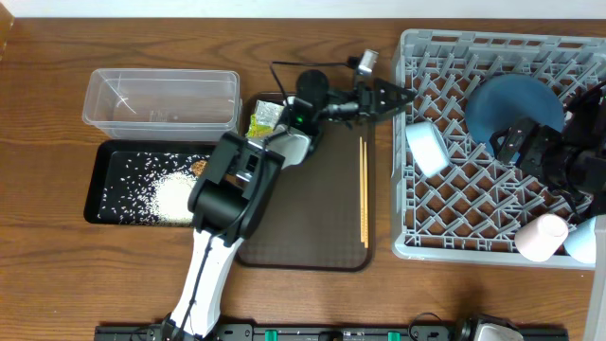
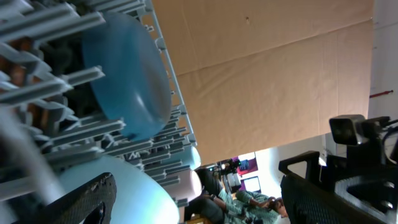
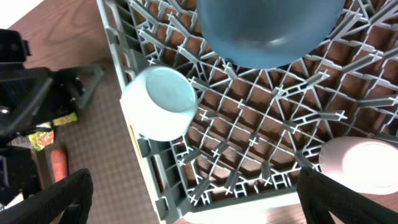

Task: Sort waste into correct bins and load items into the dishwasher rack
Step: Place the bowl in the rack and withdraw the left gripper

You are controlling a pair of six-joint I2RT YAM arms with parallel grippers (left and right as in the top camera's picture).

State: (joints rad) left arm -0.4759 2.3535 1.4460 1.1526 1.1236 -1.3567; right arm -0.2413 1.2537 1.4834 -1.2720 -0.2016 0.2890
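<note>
The grey dishwasher rack (image 1: pixel 417 248) holds the dark blue dish (image 1: pixel 507 109) on edge, the white-and-light-blue bowl (image 1: pixel 426 149) on its side, and the pink cup (image 1: pixel 542 237) and blue cup (image 1: pixel 579 242) at its near right corner. My left gripper (image 1: pixel 393 97) is open and empty at the rack's left rim, close to the bowl (image 2: pixel 134 196). My right gripper (image 1: pixel 516 142) is open and empty above the rack floor (image 3: pixel 249 124). The chopsticks (image 1: pixel 363 189) lie on the brown serving tray. The wrapper (image 1: pixel 265 117) and the carrot piece (image 3: pixel 58 163) lie at that tray's far left.
The clear tub (image 1: pixel 161 95) stands at the far left. The black tray (image 1: pixel 102 180) in front of it holds the rice grains (image 1: pixel 175 197) and the brown lump (image 1: pixel 199 168). The brown serving tray (image 1: pixel 322 227) lies between them and the rack, under my left arm.
</note>
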